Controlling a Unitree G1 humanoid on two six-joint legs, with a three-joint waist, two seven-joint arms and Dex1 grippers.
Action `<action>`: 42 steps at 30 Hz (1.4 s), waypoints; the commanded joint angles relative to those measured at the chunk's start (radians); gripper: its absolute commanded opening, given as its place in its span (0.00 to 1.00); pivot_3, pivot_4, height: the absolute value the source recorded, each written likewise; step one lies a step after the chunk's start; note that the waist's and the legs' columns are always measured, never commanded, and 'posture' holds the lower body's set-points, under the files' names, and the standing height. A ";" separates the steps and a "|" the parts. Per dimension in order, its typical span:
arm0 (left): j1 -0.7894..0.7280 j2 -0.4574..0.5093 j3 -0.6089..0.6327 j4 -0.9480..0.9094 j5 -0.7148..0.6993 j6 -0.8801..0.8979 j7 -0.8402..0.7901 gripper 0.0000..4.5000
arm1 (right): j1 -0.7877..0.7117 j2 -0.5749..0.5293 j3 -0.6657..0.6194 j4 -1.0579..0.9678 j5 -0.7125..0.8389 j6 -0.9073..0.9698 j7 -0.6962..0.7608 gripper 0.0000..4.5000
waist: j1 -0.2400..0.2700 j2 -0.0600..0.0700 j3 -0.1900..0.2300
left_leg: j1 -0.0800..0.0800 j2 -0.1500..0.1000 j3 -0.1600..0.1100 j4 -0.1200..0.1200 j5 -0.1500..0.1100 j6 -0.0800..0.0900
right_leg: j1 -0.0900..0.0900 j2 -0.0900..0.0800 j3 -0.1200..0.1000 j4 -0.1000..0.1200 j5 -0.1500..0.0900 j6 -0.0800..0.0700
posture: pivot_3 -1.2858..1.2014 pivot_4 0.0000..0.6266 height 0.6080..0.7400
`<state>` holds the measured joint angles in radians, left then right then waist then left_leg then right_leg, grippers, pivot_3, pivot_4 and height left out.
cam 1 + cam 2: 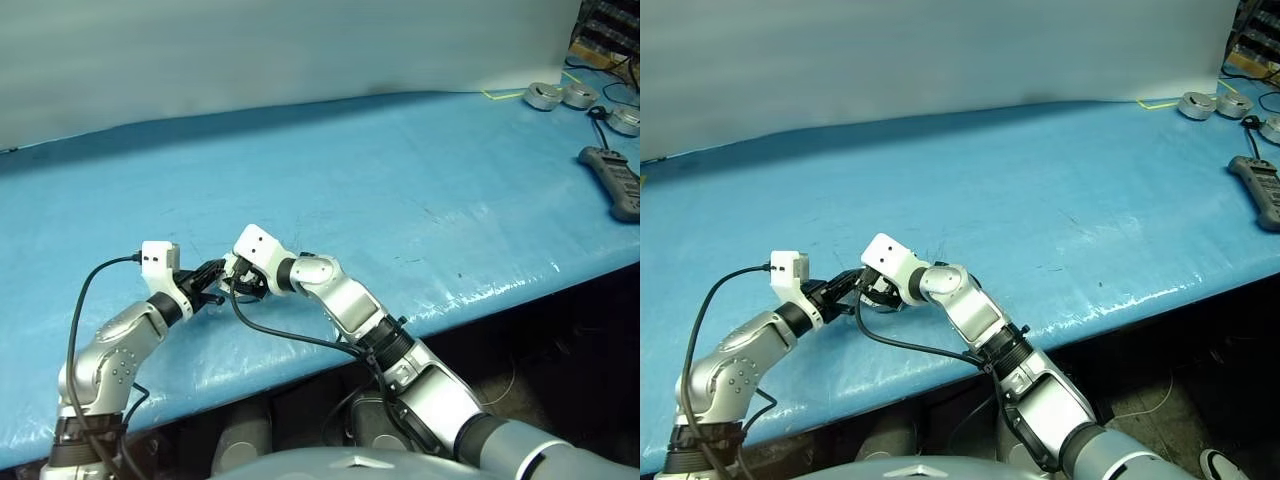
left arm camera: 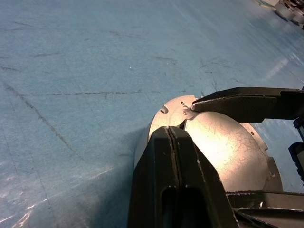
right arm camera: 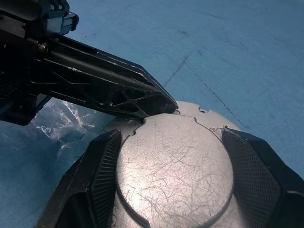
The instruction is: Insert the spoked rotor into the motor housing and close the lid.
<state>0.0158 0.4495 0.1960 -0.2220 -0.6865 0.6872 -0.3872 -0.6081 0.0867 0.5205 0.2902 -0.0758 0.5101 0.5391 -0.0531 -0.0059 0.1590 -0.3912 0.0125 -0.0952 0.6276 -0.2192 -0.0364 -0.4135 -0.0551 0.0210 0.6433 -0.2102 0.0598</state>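
Blue plastic sheeting covers the worktop (image 1: 400,180), wrinkled and scuffed with thin dark scratches, with a pale wall behind it. Near the front edge of the worktop sits the housing (image 3: 175,166), its lid (image 2: 223,147) shut on top so that a plain scratched silver face shows; the lid's notched rim lies against the flange of the housing. The right claw (image 3: 173,175) straddles the housing, one black finger (image 3: 102,175) on each side of the round lid and pressed against its edge, so the wide stance is a grip on the housing. The left claw (image 2: 172,137) is clenched, its two fingers pressed flat together with nothing between them, and their joined tip rests at the rim of the lid, on the side away from the right claw's wrist. In the head views both claws meet over the housing, the left claw (image 1: 212,285) coming in from the left of it. Far from the housing, at the back right corner of the worktop, stand three more silver pucks (image 1: 545,96), with a grey handheld tool (image 1: 615,180) just in front of them.
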 commanded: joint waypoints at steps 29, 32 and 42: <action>-0.016 0.005 -0.063 -0.002 0.125 -0.005 -0.112 0.00 | 0.352 0.172 -0.494 -0.526 0.522 0.597 -0.227 1.00 | 0.017 0.001 0.000 | -0.004 -0.002 -0.001 -0.002 0.000 0.000 | -0.002 -0.004 -0.002 -0.003 -0.001 0.000 | 0.52 0.24 1.00; -0.014 0.007 -0.059 -0.004 0.125 -0.006 -0.113 0.00 | 0.342 0.197 -0.521 -0.461 0.596 0.594 -0.267 1.00 | 0.017 0.002 0.000 | -0.004 -0.002 -0.001 -0.002 0.000 0.000 | -0.002 -0.004 -0.002 -0.003 -0.001 0.000 | 0.52 0.24 1.00; -0.009 0.000 -0.054 -0.006 0.130 -0.009 -0.114 0.00 | 0.327 0.222 -0.516 -0.356 0.799 0.597 -0.351 1.00 | 0.015 0.003 0.001 | -0.005 -0.002 -0.001 -0.002 0.000 0.000 | -0.003 -0.004 -0.002 -0.003 -0.001 0.000 | 0.52 0.24 1.00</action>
<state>-0.0027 0.4566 0.1602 -0.2340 -0.5604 0.6679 -0.4900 -0.3527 0.1373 -0.0122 -0.0551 0.6773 1.1026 0.1979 -0.0379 -0.0034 0.1601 -0.3960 0.0102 -0.0962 0.6253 -0.2194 -0.0363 -0.4160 -0.0587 0.0185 0.6401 -0.2111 0.0595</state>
